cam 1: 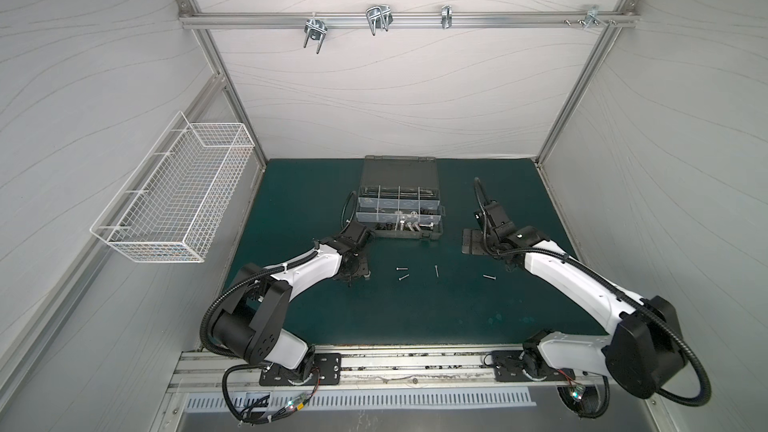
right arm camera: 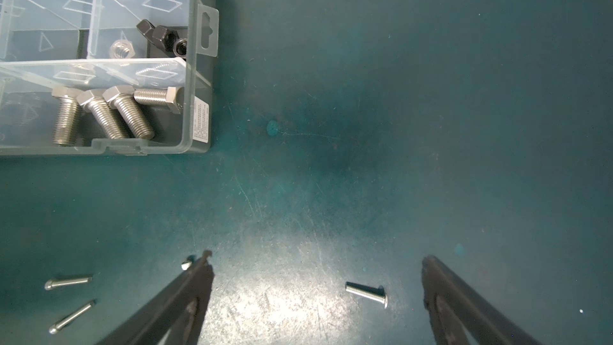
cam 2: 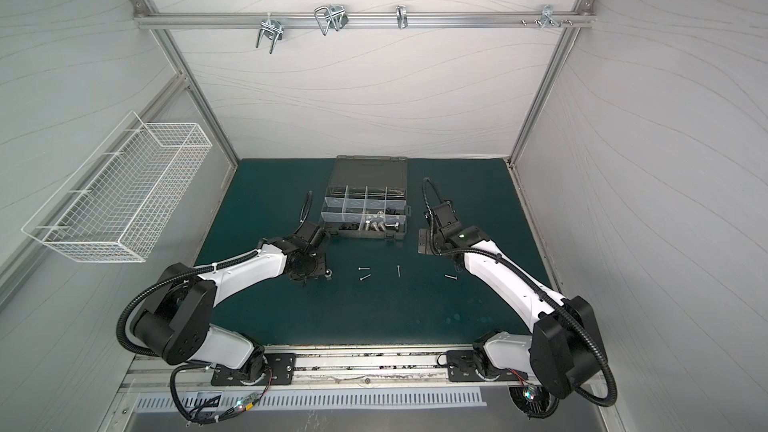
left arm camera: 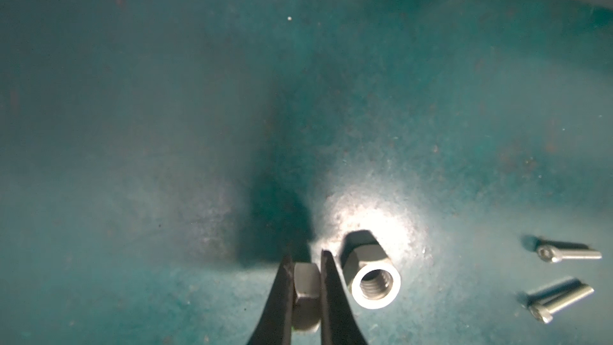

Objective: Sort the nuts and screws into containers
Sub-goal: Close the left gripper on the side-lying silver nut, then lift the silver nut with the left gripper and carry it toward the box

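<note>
We see the left hand (left arm camera: 306,257) clenched on a silver nut (left arm camera: 306,288), its fingers flat against two opposite sides, over the desk (left arm camera: 149,127) just near and left of the case (cam 1: 409,238). A second nut (left arm camera: 374,285) stands on the desk just right of the held one; we cannot tell whether it touches a finger. The right hand (right arm camera: 316,257) is spread wide and holds nothing. One screw (right arm camera: 366,292) lies on the desk between its fingers, touching neither. Three more screws (right arm camera: 68,282) lie further left, between the two hands. In the open case, the near right compartment (right arm camera: 185,121) holds four bolts (right arm camera: 112,114). The compartment behind it holds black nuts (right arm camera: 166,38).
</note>
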Tool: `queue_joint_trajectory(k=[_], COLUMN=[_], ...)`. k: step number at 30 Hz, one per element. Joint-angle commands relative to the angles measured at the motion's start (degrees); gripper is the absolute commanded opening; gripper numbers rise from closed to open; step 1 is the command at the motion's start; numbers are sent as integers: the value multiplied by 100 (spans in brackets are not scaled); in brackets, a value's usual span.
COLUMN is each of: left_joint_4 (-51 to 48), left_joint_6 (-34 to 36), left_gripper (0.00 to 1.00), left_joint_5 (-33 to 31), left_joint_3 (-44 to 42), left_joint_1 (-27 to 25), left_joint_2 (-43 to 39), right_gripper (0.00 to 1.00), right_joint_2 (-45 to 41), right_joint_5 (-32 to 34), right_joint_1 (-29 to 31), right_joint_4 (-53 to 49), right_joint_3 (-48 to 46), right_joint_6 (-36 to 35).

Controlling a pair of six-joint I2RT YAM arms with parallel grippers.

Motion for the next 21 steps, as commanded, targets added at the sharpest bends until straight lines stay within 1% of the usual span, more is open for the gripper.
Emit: queue_joint_trajectory(k=[1,6,11,14,16,18,21], left_joint_4=[-59,-238,-291,-301,-326,-357,-397], left_joint_6=[-10,-29,-29,-25,-12,-3,6], left_gripper=[14,25,27,25,17,12,11], left_joint_5=[-5,-39,-48,-59,-57,-34,-2], left_joint_3=[9,-9,2,25,43,69,151], left_joint_1=[15,12,15,13,1,2,-8], left_joint_2=[161,114,99,125,144,136,64], right_gripper=[99,99,99,99,99,99,99], right_joint_2=[-29,-73,-38,-10,10,10,0], right_joint_5=[75,97,61,53,55,62,102], right_joint_1=[-45,-44,-45,-49,-44,-44,-44], right_joint_4=[-49,-46,-26,-31,-46,-59,-68], right_joint_3=[18,9,44,70,100,114,119], right_joint_6=[-7,-20,-7,-8,-24,-33,-42])
